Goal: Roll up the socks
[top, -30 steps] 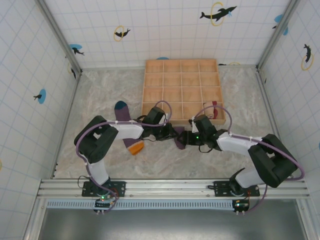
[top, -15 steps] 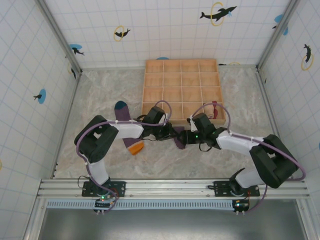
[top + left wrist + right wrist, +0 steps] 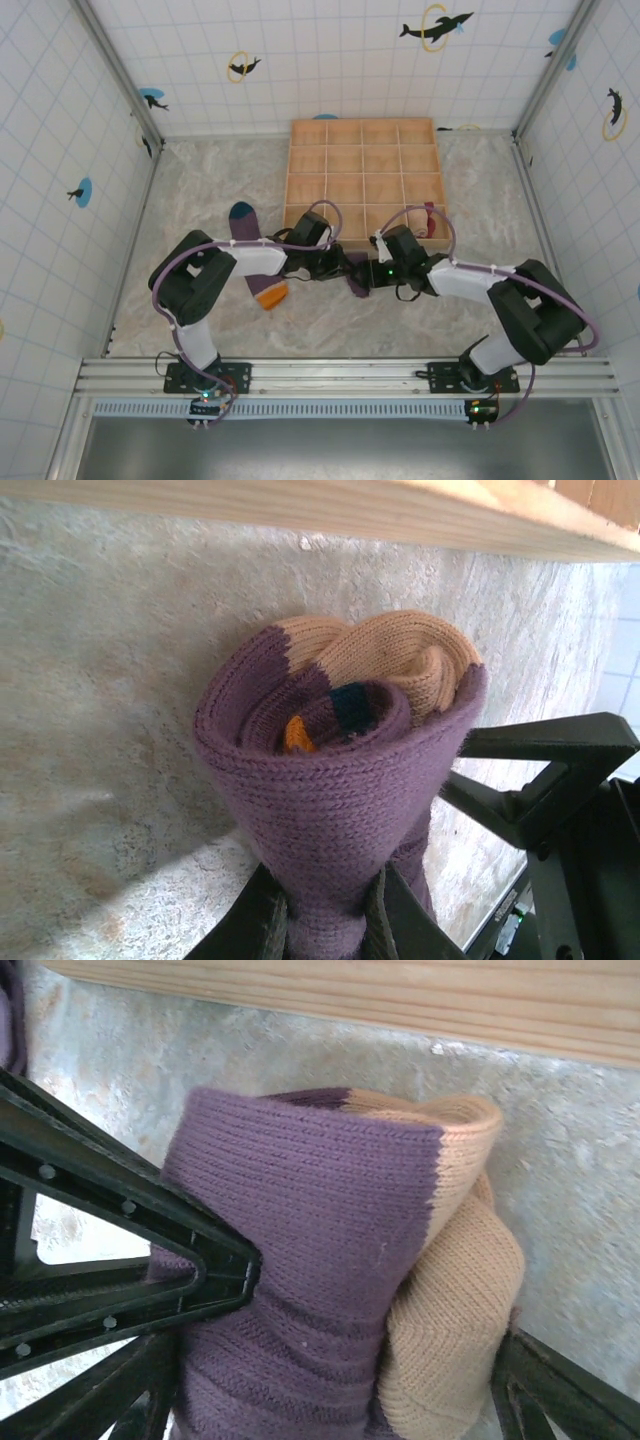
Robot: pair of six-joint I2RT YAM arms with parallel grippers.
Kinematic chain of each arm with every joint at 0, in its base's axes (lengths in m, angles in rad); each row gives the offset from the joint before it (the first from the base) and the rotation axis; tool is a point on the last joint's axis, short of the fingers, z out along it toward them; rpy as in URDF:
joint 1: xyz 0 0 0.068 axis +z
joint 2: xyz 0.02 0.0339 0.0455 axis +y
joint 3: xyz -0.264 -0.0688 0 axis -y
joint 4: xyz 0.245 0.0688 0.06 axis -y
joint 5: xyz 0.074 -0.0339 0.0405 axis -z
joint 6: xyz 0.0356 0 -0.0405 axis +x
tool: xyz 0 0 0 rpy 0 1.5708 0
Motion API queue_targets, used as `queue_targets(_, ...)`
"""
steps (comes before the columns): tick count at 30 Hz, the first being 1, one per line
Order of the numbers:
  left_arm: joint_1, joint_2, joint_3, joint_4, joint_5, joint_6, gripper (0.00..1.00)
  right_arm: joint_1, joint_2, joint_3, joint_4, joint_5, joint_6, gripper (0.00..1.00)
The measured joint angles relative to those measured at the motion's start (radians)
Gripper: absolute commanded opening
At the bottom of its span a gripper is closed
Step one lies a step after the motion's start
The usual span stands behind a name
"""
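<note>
Sock roll [image 3: 340, 780] at six o'clock of tray [image 3: 363, 120]: left gripper [image 3: 325, 920] is pinching it, seemingly against unrolling; right gripper [image 3: 340, 1390] is straddling it, open.

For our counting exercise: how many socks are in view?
3. One purple sock lies flat left of the tray; a purple-and-tan sock is rolled up before its near edge; a reddish sock sits at its near-right corner. The arms may hide more.
</note>
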Motion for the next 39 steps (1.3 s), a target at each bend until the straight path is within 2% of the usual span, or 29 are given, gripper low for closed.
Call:
queue_targets(5,0.005,0.0,0.0,0.001,-0.004,-0.005,0.15,0.019,0.04,0.002,0.058,-0.03,0.03,0.54)
queue_targets(7,0.005,0.0,0.0,0.0,-0.007,-0.006,0.18,0.028,0.045,0.0,0.064,-0.024,0.039,0.42)
queue_targets(8,0.005,0.0,0.0,0.0,-0.009,-0.006,0.21,0.031,0.047,-0.001,0.068,-0.022,0.048,0.32)
queue_targets(10,0.006,0.0,0.0,0.0,-0.014,-0.009,0.3,0.033,0.045,-0.004,0.074,-0.016,0.06,0.2)
queue_targets(13,0.007,-0.002,-0.003,-0.002,-0.023,-0.015,0.49,0.032,0.034,-0.01,0.077,-0.01,0.081,0.14)
queue_targets(16,0.006,-0.014,-0.015,-0.016,-0.034,-0.027,0.56,0.031,0.018,-0.021,0.077,-0.007,0.084,0.08)
queue_targets(21,-0.002,-0.06,-0.017,-0.049,-0.034,-0.026,0.59,-0.004,-0.045,-0.031,0.023,-0.019,0.081,0.03)
queue_targets(29,0.0,-0.175,-0.004,-0.133,-0.049,0.024,0.61,-0.144,-0.154,-0.004,-0.09,-0.037,0.047,0.05)
queue_targets(34,0.025,-0.237,0.0,-0.203,-0.081,0.063,0.61,-0.229,-0.131,0.092,-0.15,-0.053,0.021,0.03)
queue_targets(39,0.065,-0.277,-0.001,-0.271,-0.118,0.089,0.61,-0.294,-0.006,0.238,-0.186,-0.067,0.016,0.03)
